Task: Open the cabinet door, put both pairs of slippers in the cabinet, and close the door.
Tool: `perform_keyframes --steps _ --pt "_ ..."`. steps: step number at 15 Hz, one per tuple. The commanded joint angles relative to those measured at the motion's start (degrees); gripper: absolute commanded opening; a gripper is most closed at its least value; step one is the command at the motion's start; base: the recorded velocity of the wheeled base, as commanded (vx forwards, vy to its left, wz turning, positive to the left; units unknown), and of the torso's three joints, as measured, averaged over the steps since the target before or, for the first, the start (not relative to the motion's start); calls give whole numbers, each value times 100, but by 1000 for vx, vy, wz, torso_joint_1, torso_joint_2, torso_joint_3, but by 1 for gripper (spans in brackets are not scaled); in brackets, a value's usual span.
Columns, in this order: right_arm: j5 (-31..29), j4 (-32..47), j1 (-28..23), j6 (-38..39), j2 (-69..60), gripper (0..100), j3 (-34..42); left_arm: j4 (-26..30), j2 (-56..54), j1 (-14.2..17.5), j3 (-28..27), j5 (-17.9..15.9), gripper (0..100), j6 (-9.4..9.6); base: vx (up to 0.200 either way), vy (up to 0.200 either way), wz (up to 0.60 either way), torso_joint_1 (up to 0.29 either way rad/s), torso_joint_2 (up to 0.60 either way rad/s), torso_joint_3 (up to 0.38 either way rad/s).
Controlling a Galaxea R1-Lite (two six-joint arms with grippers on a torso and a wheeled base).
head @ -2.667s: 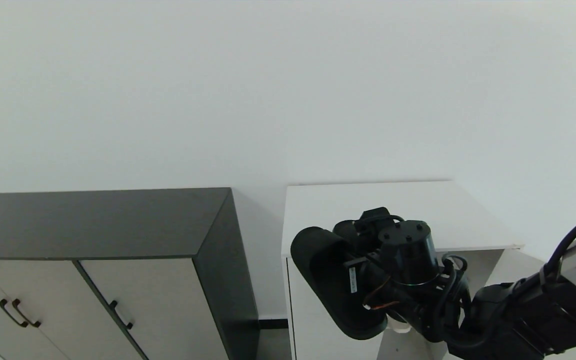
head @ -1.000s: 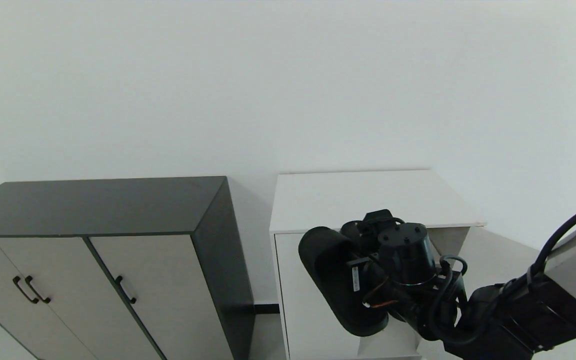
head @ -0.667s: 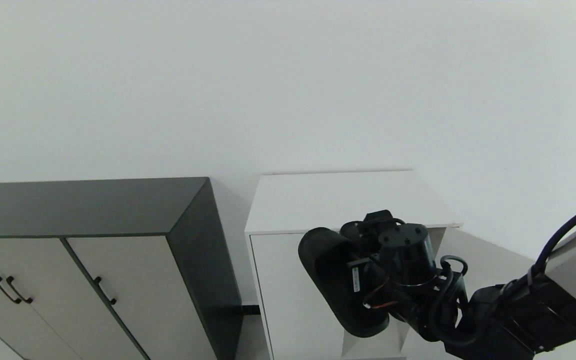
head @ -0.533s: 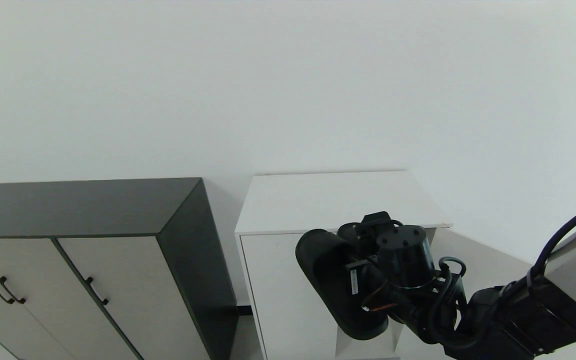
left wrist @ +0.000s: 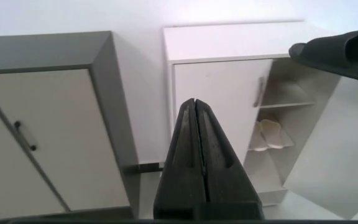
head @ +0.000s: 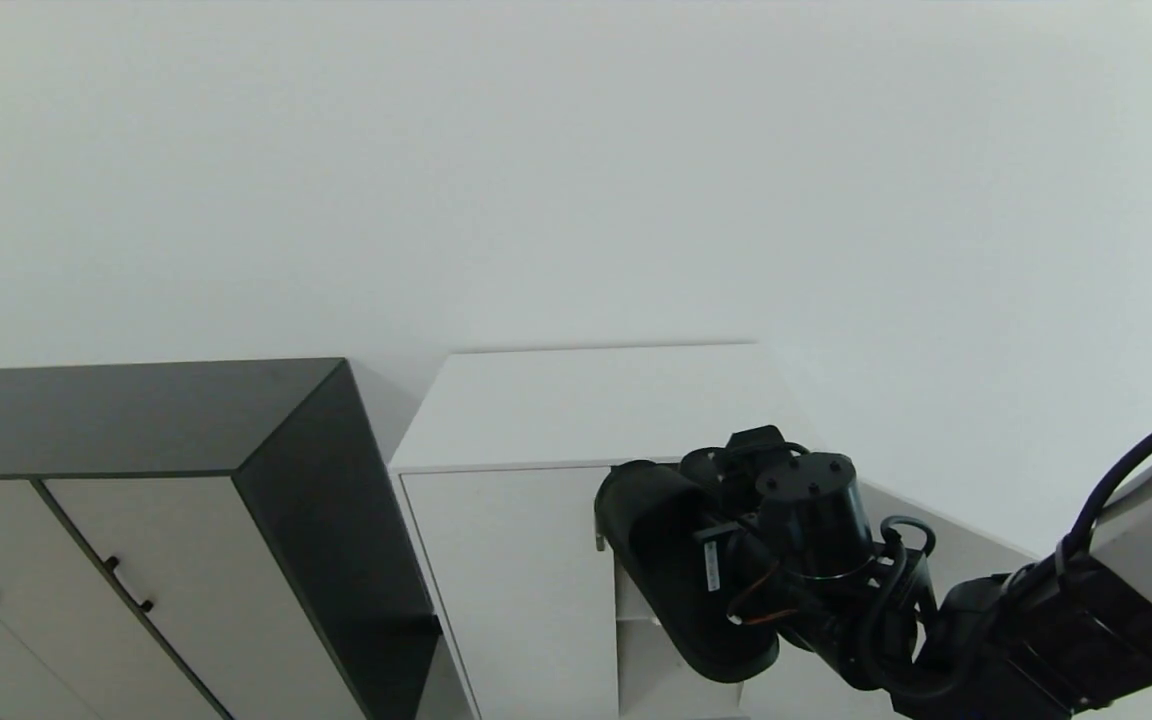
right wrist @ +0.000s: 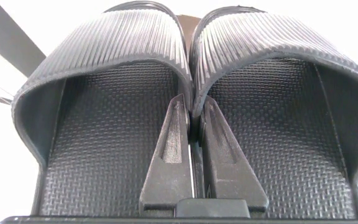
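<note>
- Pair of black ribbed rubber slippers (right wrist: 117, 143): up in the air, side by side, in front of the open side of the white flat-topped cabinet (head: 576, 405).
- R claw (right wrist: 192, 106): pinched tight on the slippers' two inner walls.
- L claw (left wrist: 196, 104): squeezed closed, nothing in it.
- Pair of pale slippers (left wrist: 272, 134): on a shelf inside that cabinet.
- Dark grey cabinet (head: 136, 420) w/ pale doors: just beside it, doors closed.

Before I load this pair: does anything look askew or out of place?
Nothing stands out. The black slippers sit side by side, pinched at their inner edges by the right gripper. The beige pair lies side by side on a shelf in the open side of the cabinet. The left gripper is shut and empty.
</note>
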Motion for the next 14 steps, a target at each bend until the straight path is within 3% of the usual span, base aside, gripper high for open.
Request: perform_keyframes --steps 1,14 --pt "-1 -55 2 1 -6 0 29 1 6 1 -1 7 0 -5 0 0 0 0 0 0" --pt "-1 -283 -156 -96 38 0 231 1 6 1 -1 7 0 -5 0 0 0 0 0 0"
